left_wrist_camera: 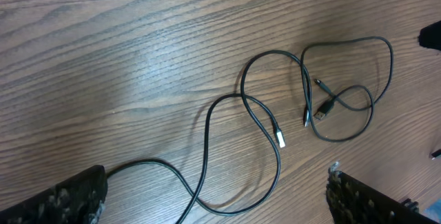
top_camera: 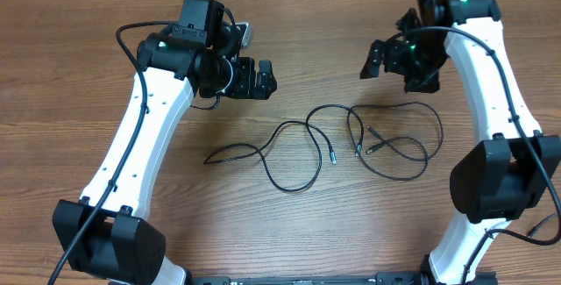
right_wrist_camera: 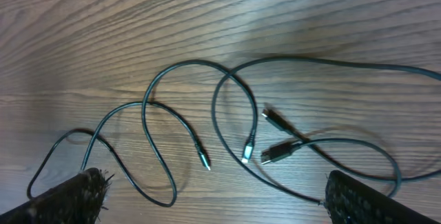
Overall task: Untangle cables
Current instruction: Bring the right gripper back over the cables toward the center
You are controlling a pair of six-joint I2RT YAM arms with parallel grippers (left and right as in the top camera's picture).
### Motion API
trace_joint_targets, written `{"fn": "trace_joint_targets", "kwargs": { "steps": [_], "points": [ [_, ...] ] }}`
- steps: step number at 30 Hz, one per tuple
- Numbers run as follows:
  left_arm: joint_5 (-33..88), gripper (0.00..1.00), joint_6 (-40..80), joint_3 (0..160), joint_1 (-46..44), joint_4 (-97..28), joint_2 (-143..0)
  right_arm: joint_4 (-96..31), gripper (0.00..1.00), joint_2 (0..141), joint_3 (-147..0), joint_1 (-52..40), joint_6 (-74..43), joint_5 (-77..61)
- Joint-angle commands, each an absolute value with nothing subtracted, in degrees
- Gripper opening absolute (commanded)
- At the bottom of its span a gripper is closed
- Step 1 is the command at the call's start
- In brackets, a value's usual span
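Fingertips (right_wrist_camera: 76, 196) of each gripper show only as dark, cut-off corners in the wrist views. The left gripper (top_camera: 256, 76) and right gripper (top_camera: 377, 60) hang wide open above the table (top_camera: 88, 74). The cables (top_camera: 351, 140) lie in loose, overlapping loops between and just ahead of them, touched by neither.

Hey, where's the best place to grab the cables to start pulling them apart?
Grip the left bend of the cables, coming straight down with the open left hand. It lies flat, apart from the crossings, so a pinch likely catches one strand only.
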State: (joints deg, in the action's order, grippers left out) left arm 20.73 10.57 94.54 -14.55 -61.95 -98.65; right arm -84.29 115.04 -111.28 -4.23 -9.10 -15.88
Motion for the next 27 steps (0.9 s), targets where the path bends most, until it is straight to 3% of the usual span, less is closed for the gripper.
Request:
{"fn": "trace_joint_targets", "kwargs": {
  "steps": [1,13,18,20,27],
  "points": [
    [20.3,1.00,10.3,95.4,-14.7,-61.9,-99.2,-84.0,1.00,115.2,-110.9,-5.6,-10.9,-15.3],
    [20.3,1.00,10.3,95.4,-14.7,-61.9,-99.2,-76.9,1.00,115.2,-98.0,-8.2,-12.4,-19.9],
    [20.3,1.00,10.3,95.4,-14.7,-61.9,-99.2,-69.8,0.95,115.2,-88.1,-9.6,-12.4,-21.1],
    [20.3,1.00,10.3,95.4,-14.7,-61.9,-99.2,-67.1,0.91,115.2,-84.5,-10.2,-12.4,-21.2],
    [20.3,1.00,10.3,95.4,-14.7,-61.9,-99.2,-60.2,0.63,115.2,-77.2,-11.4,-12.4,-22.0]
  ]
}}
